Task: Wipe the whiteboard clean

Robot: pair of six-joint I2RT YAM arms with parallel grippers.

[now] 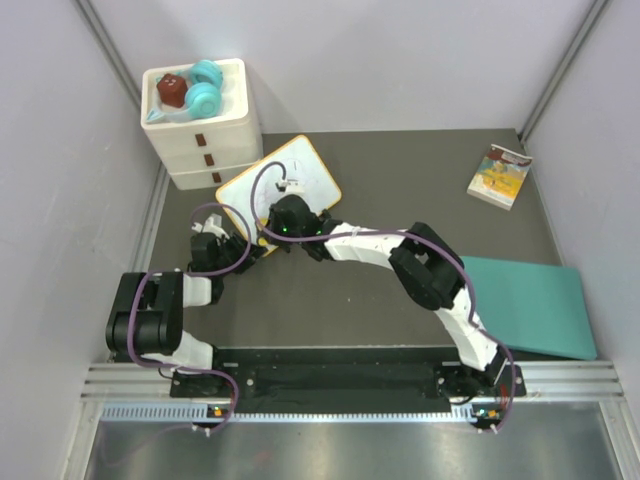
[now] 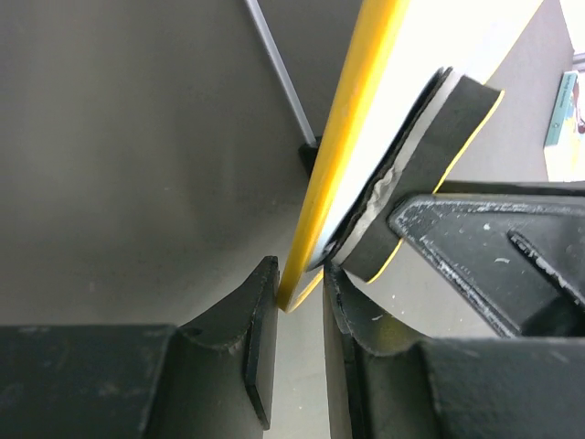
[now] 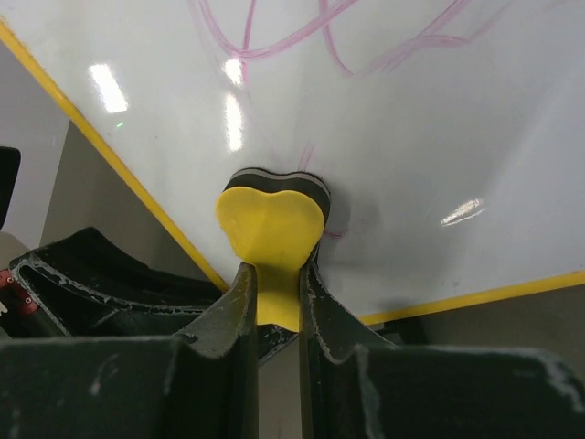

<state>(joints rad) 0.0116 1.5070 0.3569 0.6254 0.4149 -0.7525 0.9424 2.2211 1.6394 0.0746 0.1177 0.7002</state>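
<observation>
One dark table [image 1: 400, 170] carries everything, with a flat teal mat [image 1: 530, 300] at its right side and a white drawer box [image 1: 205, 140] at the far left corner. The whiteboard [image 1: 312, 168] is found just beside this box, left of the table's middle; whether it lies flat or is tipped up cannot be told. Its thin yellow frame is pinched near a corner by the narrow jaws of the left gripper [image 2: 297, 283]. The jaws of the right gripper [image 3: 277, 274] are closed on a heart-shaped eraser [image 3: 270, 224], whose dark felt side is pressed on the white surface close to the lower frame. Pink scribbles [image 3: 366, 46] are seen further up the board, not yet wiped. Several things could go wrong from here. The frame is held only at its edge, so the board may be turned or pulled out of the pinch by a hard stroke. The eraser may be twisted in the jaws, or pushed over the frame. The two grippers are very near, so a collision is possible.
</observation>
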